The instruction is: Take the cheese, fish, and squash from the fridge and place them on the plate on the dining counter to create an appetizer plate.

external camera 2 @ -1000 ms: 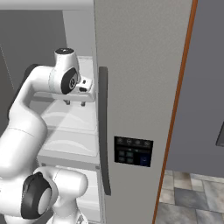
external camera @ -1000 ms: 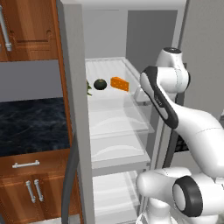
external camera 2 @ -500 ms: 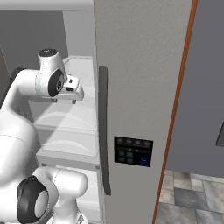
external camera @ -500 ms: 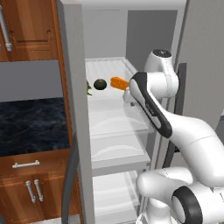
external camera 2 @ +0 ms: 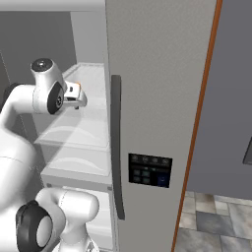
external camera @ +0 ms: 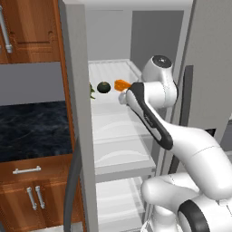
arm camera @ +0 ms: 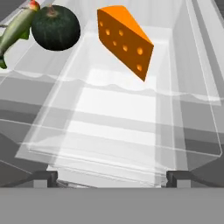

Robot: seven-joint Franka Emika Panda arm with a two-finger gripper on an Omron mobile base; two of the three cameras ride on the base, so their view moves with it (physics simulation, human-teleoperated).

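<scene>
A: Reaching into the open fridge (external camera: 113,131), the white arm brings its gripper (arm camera: 111,177) toward the upper clear shelf (arm camera: 118,109). How far along is the job?

B: Barely begun, by the look of it. All three foods sit on that shelf: the cheese (arm camera: 124,40) toward the right, the squash (arm camera: 55,27) to its left, the fish (arm camera: 16,29) at the far left, just beside the squash and possibly touching it. Nothing has been lifted, and each item has yet to go to the plate on the dining desk.

A: And the fingers (arm camera: 43,177)?

B: Spread wide and released, grasping nothing. Their two dark tips stand well apart at the near edge of the shelf, with the cheese farther in, between and beyond them.

A: From the left base view?

B: The cheese (external camera: 121,84) shows just past the arm's wrist, the squash (external camera: 103,87) to its left; the fish is mostly hidden behind the fridge's grey side wall.

A: Room to move?

B: Tight, I would judge. The shelf's raised clear lip runs across the near side, so the fingers likely must pass over it. The fridge's right wall lies close to the cheese, while open shelf separates cheese from squash, which suggests the cheese is the easiest first pick. The door (external camera 2: 157,98) with its dark handle (external camera 2: 116,147) stands just right of the arm.
</scene>
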